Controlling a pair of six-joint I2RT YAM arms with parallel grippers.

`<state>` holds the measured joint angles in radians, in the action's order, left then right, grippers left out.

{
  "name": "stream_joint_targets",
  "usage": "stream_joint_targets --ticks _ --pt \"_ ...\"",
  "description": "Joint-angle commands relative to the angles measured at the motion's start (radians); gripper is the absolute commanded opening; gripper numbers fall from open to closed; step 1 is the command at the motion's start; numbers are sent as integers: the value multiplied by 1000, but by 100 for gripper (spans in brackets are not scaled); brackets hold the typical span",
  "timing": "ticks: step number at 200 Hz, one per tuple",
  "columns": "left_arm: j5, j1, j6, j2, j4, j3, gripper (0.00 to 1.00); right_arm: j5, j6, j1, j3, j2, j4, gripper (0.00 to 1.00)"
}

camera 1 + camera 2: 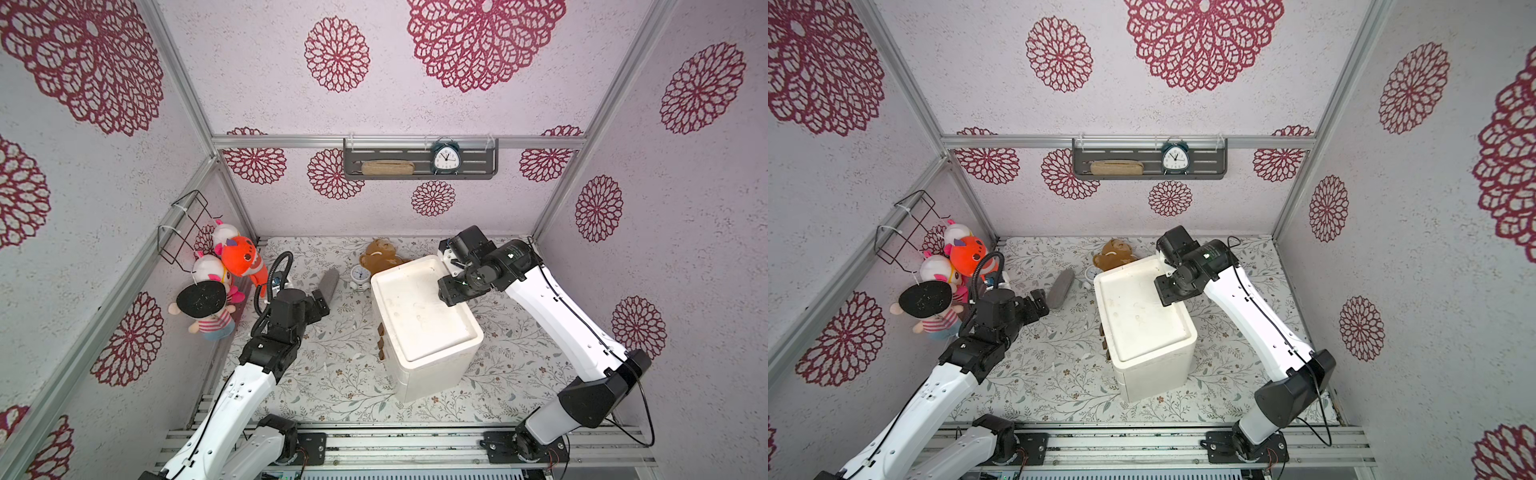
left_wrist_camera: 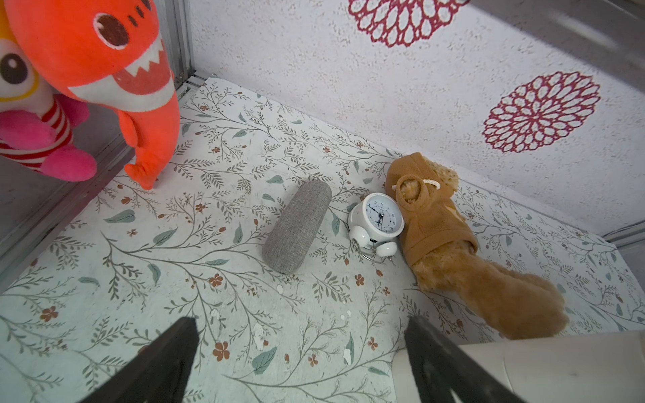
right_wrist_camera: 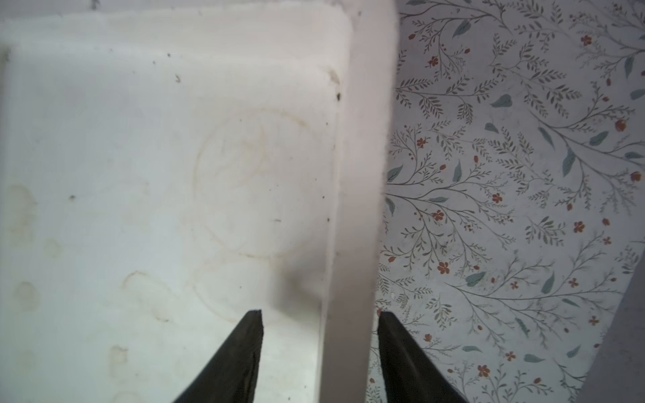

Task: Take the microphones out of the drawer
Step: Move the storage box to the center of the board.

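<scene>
left gripper [image 1: 321,302] wide open, left of centre, nearer arm to the drawer handles [image 1: 380,343] on cabinet's [image 1: 419,316] left face, pull axis leftward over bare table [image 1: 332,365]; mic unseen, presumably still inside; right gripper [image 1: 446,297] straddles cabinet's right rim [image 1: 469,316], half closed, can't tell if clamped.

I see a white drawer unit [image 1: 424,316], matt and faintly stained, seemingly plastic. The bench [image 1: 332,374] wears a smooth, matt sheet printed with flowers. On it lie a grey woven-cloth case [image 2: 296,226], a glossy white clock [image 2: 377,223] and a fuzzy brown plush bear [image 2: 453,251]. The walls [image 1: 249,83] look rough and grainy; the frame rails [image 1: 291,141] are brushed metal.
</scene>
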<state>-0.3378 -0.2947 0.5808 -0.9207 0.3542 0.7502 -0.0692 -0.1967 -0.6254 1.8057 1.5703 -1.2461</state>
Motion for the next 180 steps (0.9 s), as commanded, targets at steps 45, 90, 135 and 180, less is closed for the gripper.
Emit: stream_joint_targets --ticks 45,90,135,180 --pt "90 -20 12 4 -63 -4 97 -108 -5 6 -16 -42 26 23" --pt "127 -29 21 -10 -79 13 97 -201 -1 43 -24 -29 78 6" --pt "223 -31 0 -13 -110 44 97 -277 36 110 -17 -12 156 0" --pt "485 -31 25 -71 -201 83 97 -296 146 173 -54 -29 284 0"
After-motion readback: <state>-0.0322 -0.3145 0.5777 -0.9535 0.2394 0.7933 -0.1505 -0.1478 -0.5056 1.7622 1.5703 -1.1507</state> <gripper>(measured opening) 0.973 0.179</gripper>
